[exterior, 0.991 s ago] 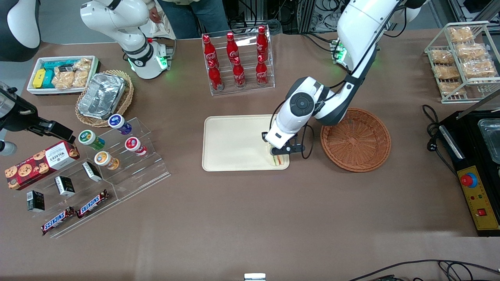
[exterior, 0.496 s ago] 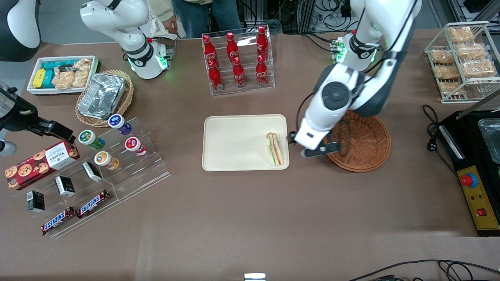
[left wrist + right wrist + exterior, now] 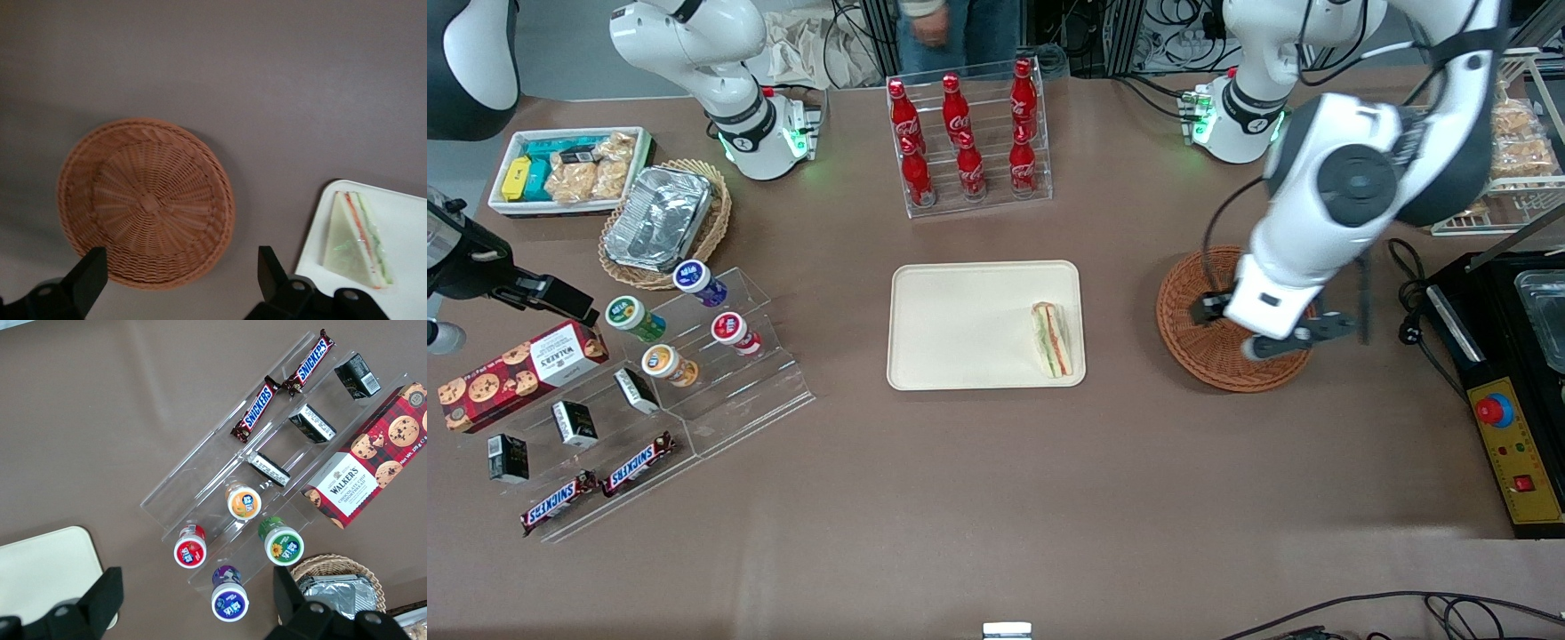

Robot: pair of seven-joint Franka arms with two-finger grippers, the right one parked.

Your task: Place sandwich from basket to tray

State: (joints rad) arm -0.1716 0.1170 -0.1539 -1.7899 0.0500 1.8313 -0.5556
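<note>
One sandwich (image 3: 1052, 340) lies flat on the cream tray (image 3: 960, 325), close against the tray's short edge toward my end of the table, its red, orange and green filling layers showing along the long side. In my wrist view the same wedge (image 3: 356, 239) sits just inside the tray's rounded corner (image 3: 404, 211), wrapped in clear film.

My gripper (image 3: 1263, 333) hangs above the reddish-brown wicker basket (image 3: 1200, 342), over the part of it toward my end of the table and well apart from the tray. My jaws stand wide, with nothing between them: the two black fingers (image 3: 91, 275) frame the round basket (image 3: 145, 201) and bare brown tabletop (image 3: 267, 87), and neither touches the weave. The basket holds nothing.

Farther from the front camera than the tray stands a clear rack of red Coca-Cola bottles (image 3: 967, 133). Toward the parked arm's end of the table are a paler wicker basket with a foil container (image 3: 660, 218), a white box of snacks (image 3: 569, 169), a stepped acrylic stand (image 3: 685, 373) with small round tubs (image 3: 735, 331), two Snickers bars (image 3: 596, 487) and a Walkers cookie box (image 3: 516, 363). Toward my end there is a wire rack of bagged pastries (image 3: 1494, 142) and a black machine with a red button (image 3: 1498, 413)
</note>
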